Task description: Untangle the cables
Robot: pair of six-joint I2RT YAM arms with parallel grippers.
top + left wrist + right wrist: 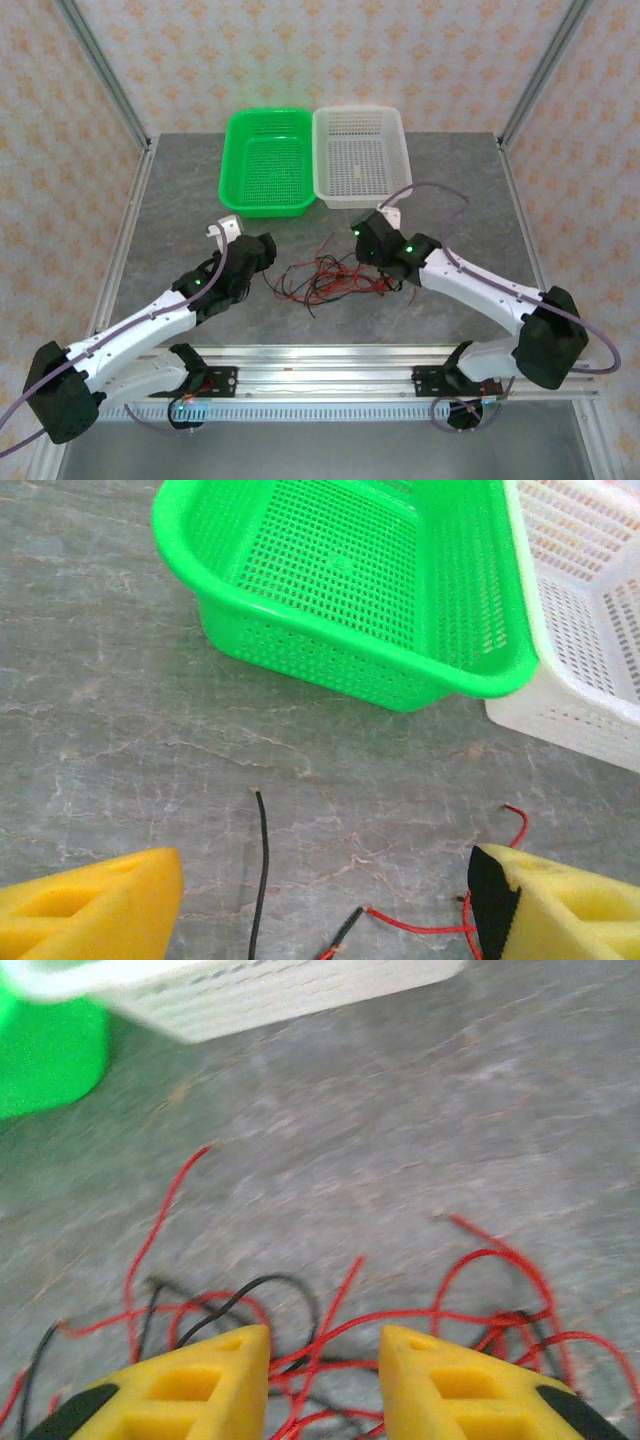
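Note:
The cables (pixel 328 277) lie as a loose tangle of thin red and black wires on the grey table, between my two grippers. My left gripper (pixel 266 268) is at the tangle's left edge, open wide. In the left wrist view the left gripper (pixel 325 912) has a black cable end (pixel 262 865) and a red cable (pixel 425 926) on the table between its yellow fingers (pixel 100 905). My right gripper (pixel 362 250) hangs over the tangle's right side. In the right wrist view the right gripper (pixel 325 1360) is open, with red cables (pixel 330 1345) crossing the gap between its fingertips and not pinched.
A green basket (pixel 229 170) and a white basket (pixel 401 150) stand side by side at the back of the table, both holding nothing. The green basket (pixel 330 665) is just beyond the left gripper. The white basket (pixel 250 1000) is ahead of the right gripper.

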